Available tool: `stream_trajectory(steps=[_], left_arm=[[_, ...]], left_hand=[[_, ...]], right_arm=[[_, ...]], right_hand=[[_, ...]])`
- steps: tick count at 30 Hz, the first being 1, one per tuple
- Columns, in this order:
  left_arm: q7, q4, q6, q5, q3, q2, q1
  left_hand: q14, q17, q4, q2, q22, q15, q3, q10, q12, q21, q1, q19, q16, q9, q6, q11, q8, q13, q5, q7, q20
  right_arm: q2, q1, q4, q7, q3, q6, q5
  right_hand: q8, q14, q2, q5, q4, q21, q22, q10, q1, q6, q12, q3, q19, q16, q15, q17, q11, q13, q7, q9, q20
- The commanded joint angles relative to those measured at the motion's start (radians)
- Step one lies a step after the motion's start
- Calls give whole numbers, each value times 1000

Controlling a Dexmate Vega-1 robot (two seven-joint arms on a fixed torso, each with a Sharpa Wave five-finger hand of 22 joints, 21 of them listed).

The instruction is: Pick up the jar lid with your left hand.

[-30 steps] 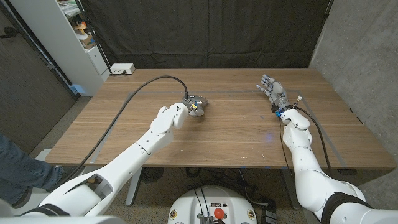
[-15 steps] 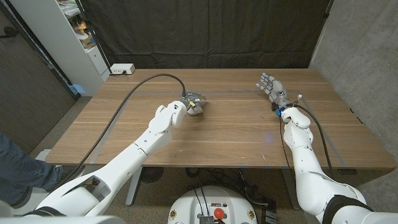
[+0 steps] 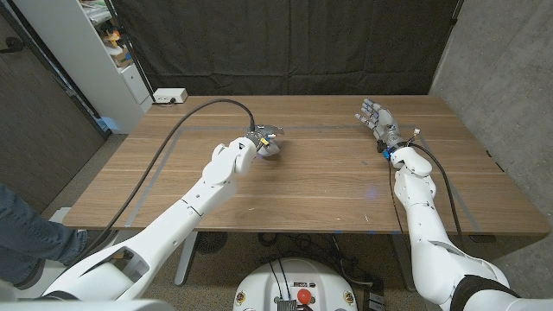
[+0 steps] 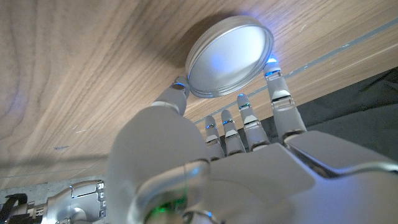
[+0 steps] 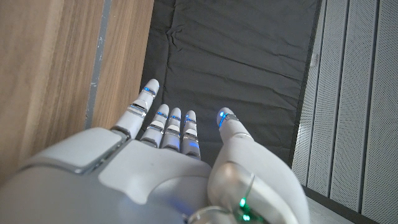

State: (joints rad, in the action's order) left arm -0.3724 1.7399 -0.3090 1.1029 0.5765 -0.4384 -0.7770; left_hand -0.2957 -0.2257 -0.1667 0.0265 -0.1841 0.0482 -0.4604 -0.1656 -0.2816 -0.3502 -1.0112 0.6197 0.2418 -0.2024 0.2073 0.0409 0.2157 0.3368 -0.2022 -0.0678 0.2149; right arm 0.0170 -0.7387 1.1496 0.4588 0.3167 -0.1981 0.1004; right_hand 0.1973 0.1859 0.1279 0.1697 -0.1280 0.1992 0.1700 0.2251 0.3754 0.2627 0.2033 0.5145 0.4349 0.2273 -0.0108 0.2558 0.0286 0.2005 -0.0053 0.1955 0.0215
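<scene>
My left hand (image 4: 205, 168) pinches the lid (image 4: 229, 56) on the desk (image 3: 328, 186); my right hand (image 3: 378, 121) is open, holding nothing

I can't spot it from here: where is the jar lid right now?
In the head view the jar lid sits left of the table's middle, at the left hand's fingertips, which touch its rim.

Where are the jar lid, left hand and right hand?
jar lid (image 4: 229, 56), left wrist view, middle of its round metal face.
left hand (image 3: 262, 141), head view, fingers over the lid.
right hand (image 3: 377, 118), head view, palm area.
</scene>
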Motion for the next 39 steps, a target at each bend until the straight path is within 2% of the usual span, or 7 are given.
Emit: stream_trajectory(steps=[1,22,25,39], left_arm=[[-13,47,-1,15,-22,-15,-12],[-21,78,9,38,-43,-16,0],[-23,87,10,37,-49,-16,0],[-35,146,13,58,-74,-27,-3]], left_hand=[[-11,-5,3,0,-3,2,2,-7,-8,4,-8,-1,6,-3,6,3,5,4,5,8,4],[-13,-8,4,4,-3,4,10,-12,-10,9,-18,0,9,-4,10,3,5,6,5,8,4],[-15,-8,5,5,-3,3,12,-13,-11,10,-18,0,10,-4,11,10,5,7,5,9,4],[-16,-11,8,7,-3,3,20,-16,-12,14,-19,1,12,-4,16,11,6,9,5,13,4]], right_arm=[[-6,-23,57,-15,-18,20,6],[-16,-15,63,-30,-30,24,9],[-16,-16,68,-31,-31,26,10],[-14,-22,98,-43,-42,37,10]], right_hand=[[5,7,-1,5,-1,-4,1,3,0,7,-3,-4,7,4,6,-1,3,0,4,2,6],[5,6,1,6,-2,-4,1,2,2,7,-3,-7,8,5,10,-1,6,0,4,2,7],[4,6,1,6,-2,-4,1,2,2,6,-3,-7,8,5,10,-1,6,0,4,2,7],[4,5,2,6,-3,-5,1,1,4,7,-3,-9,8,5,10,-1,6,0,5,2,7]])
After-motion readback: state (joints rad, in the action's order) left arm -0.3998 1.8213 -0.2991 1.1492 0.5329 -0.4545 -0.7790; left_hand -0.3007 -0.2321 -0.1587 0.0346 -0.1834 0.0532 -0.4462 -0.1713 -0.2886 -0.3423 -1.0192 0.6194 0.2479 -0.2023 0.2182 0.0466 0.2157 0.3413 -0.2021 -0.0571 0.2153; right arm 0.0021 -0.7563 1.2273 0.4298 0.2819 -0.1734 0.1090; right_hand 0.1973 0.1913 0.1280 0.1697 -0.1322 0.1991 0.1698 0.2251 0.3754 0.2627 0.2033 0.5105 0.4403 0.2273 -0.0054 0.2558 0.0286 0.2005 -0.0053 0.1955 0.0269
